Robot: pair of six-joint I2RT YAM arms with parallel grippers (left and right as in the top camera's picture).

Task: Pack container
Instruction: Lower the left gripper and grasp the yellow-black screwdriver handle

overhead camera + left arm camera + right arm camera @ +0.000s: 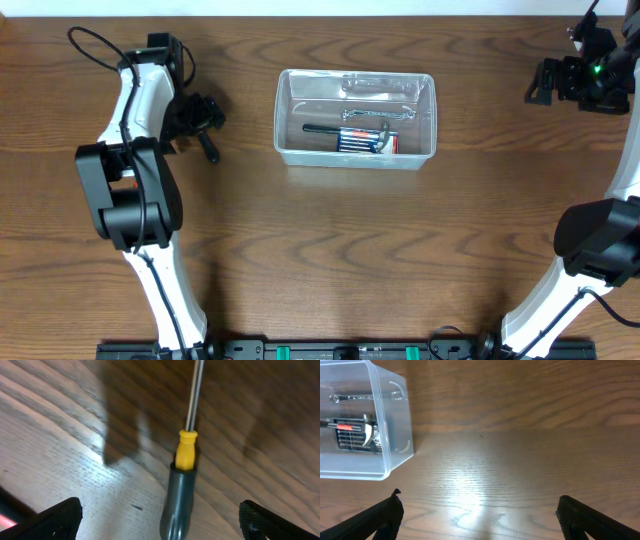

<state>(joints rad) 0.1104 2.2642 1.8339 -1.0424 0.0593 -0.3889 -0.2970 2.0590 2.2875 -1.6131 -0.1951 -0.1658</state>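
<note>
I see the container sitting at the middle of the table, toward the far edge, between my 2 arms; some tools lie inside it; my left gripper is open wide, with a screwdriver lying between its fingers, not squeezed; my right gripper is open wide too and holds nothing; it is off to the container's right side.

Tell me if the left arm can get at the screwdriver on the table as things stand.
Likely yes. The screwdriver lies on the table directly between the left gripper's open fingers, with nothing on top of it or beside it in the left wrist view.
</note>
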